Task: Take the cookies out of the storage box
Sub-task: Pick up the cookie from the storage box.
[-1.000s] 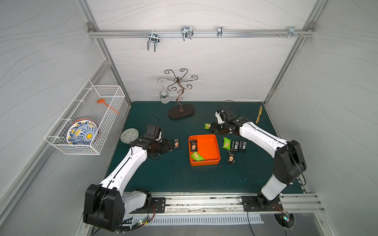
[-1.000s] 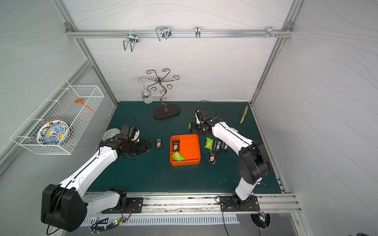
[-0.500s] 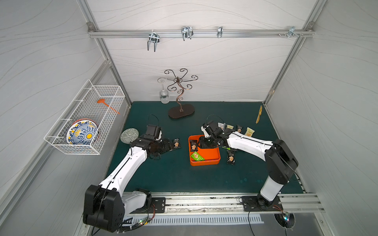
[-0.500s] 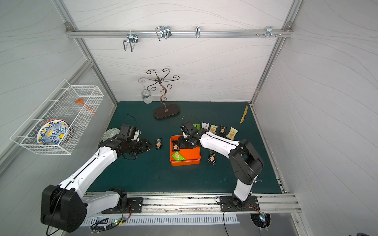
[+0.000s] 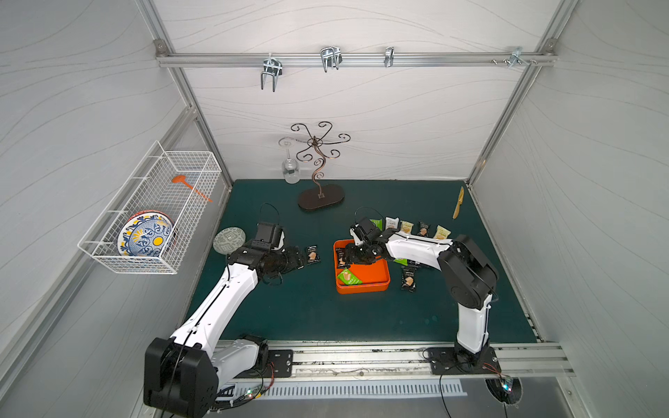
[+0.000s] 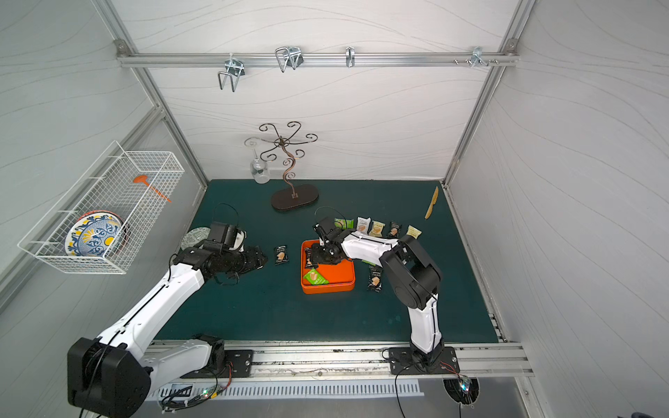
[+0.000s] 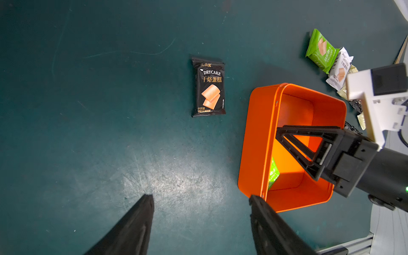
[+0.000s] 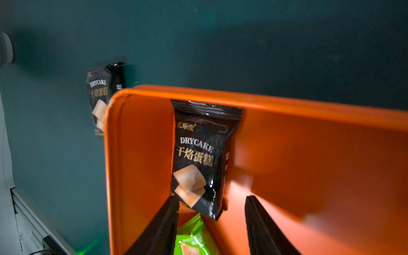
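The orange storage box (image 5: 362,287) (image 6: 327,288) sits mid-mat. Inside it, a black cookie packet (image 8: 198,159) (image 5: 341,257) leans on the left wall and a green cookie packet (image 8: 192,238) (image 5: 348,277) lies on the floor. My right gripper (image 8: 212,198) (image 5: 349,255) reaches into the box, open, its tips either side of the black packet's lower end without clamping it. My left gripper (image 7: 201,198) (image 5: 302,258) hovers open over bare mat left of the box, near another black packet (image 7: 209,87) (image 5: 312,254).
Several cookie packets (image 5: 406,227) lie in a row behind the box and a black one (image 5: 408,282) lies on its right. A metal stand (image 5: 320,195) with a hanging glass, a round coaster (image 5: 229,240), a wooden knife (image 5: 459,202) and a wall wire basket (image 5: 152,213) surround the mat.
My right arm swung from the packets at the back right over to the box and dipped its gripper inside it. The left arm has stayed where it was.
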